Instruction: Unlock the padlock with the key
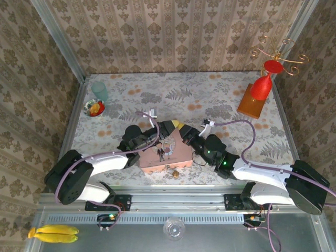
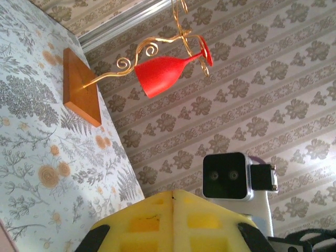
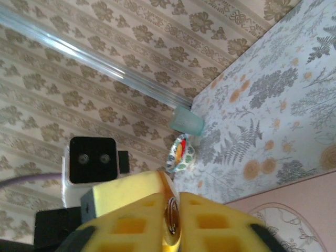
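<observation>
Pinching a mostly hidden brownish loop (image 3: 171,220), the right claw (image 3: 170,202), slightly open, faces the left claw (image 2: 173,202).

Pink tin (image 1: 176,153) centre; red goblet (image 1: 264,81) back right; teal cup (image 1: 100,90) left.

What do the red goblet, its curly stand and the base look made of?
Goblet: glossy opaque red, plastic or coated glass, can't tell which. Stand: thin gold-coloured wire, shiny, likely metal. Base: orange-brown slab, matt, probably wood.
</observation>
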### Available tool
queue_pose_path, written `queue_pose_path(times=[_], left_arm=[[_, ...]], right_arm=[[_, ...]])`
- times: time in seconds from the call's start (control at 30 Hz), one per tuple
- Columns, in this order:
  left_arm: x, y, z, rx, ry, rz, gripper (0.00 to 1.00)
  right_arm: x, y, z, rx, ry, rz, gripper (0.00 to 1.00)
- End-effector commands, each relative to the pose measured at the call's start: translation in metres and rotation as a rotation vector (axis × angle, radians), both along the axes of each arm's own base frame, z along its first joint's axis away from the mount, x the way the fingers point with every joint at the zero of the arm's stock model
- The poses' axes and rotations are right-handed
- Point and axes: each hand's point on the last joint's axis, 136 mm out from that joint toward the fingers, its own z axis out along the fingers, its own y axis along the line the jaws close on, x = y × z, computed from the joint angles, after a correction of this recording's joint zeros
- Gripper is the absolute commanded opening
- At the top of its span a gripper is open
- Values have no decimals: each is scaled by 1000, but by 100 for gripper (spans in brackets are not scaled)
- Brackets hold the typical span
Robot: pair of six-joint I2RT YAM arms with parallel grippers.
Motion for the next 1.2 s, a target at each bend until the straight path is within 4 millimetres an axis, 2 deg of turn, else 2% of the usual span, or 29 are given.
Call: queue_pose_path(times=[0.0, 0.13, 0.27, 0.53, 0.83, 1.17], left_arm=[[12, 15, 11, 64, -80, 46, 0], [13, 20, 16, 238, -166, 54, 0], [7, 23, 25, 294, -218, 42, 0], [-4, 17, 35, 276, -247, -30, 0], [-15, 13, 43, 263, -270, -70, 0], [-17, 16, 52, 245, -282, -57, 0]], right_arm=[[7, -14, 13, -8, -11, -12, 32], [10, -14, 22, 23, -30, 75, 44], [5, -3, 33, 27, -79, 145, 45], [-7, 14, 57, 71, -198, 264, 45], [-5, 25, 50, 63, -178, 304, 44], [-6, 28, 39, 45, -156, 321, 33]])
